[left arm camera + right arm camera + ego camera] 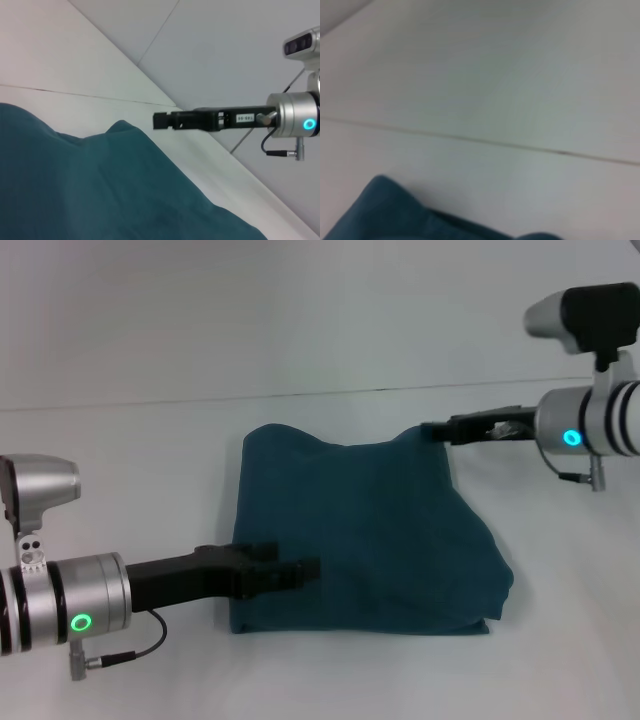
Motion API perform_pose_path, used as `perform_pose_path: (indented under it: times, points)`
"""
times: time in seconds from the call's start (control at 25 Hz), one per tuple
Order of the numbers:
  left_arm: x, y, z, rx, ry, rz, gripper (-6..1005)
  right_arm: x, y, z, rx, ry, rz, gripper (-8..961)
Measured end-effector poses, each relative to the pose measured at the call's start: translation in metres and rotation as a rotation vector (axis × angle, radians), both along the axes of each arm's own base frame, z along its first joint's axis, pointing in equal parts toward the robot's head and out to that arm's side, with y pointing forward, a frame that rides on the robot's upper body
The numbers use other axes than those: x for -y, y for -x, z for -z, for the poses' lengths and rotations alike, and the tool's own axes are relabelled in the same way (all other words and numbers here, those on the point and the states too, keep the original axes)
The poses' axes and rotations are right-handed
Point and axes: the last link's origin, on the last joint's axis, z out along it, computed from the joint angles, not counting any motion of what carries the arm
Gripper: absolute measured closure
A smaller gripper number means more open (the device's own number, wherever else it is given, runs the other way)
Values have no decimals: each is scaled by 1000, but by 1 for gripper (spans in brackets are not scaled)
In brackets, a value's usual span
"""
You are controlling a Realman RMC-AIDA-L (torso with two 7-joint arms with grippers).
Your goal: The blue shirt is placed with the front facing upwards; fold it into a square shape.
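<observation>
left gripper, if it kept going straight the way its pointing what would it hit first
The left gripper points toward the robot's right over the blue shirt, so it would probably meet the shirt's fabric first; its height above the cloth is unclear.

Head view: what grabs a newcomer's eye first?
The blue shirt, already folded into a rough square, sits mid-table with no lettering showing. The left gripper lies over its near-left edge. The right gripper reaches in at its far-right corner, which peaks upward.
</observation>
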Motion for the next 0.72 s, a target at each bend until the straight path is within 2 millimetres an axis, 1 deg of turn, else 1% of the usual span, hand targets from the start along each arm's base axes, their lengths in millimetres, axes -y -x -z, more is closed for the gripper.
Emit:
perform_pose_path:
  times: [0.12, 0.2, 0.28, 0.44, 0.72]
  points:
    - [0, 0, 0, 4, -4, -4, 63, 1, 1, -9, -31, -19, -11, 467]
    - [-1, 0, -1, 7, -9, -7, 63, 5, 4, -10, -53, -7, -30, 364]
    - [-1, 1, -2, 9, -12, -10, 63, 8, 7, -9, -66, 13, -51, 359]
    - [-1, 1, -2, 12, -16, -12, 63, 14, 9, 3, -63, 49, -76, 349]
    - [-1, 1, -2, 11, -17, -12, 62, 15, 6, 26, -5, 75, -91, 485]
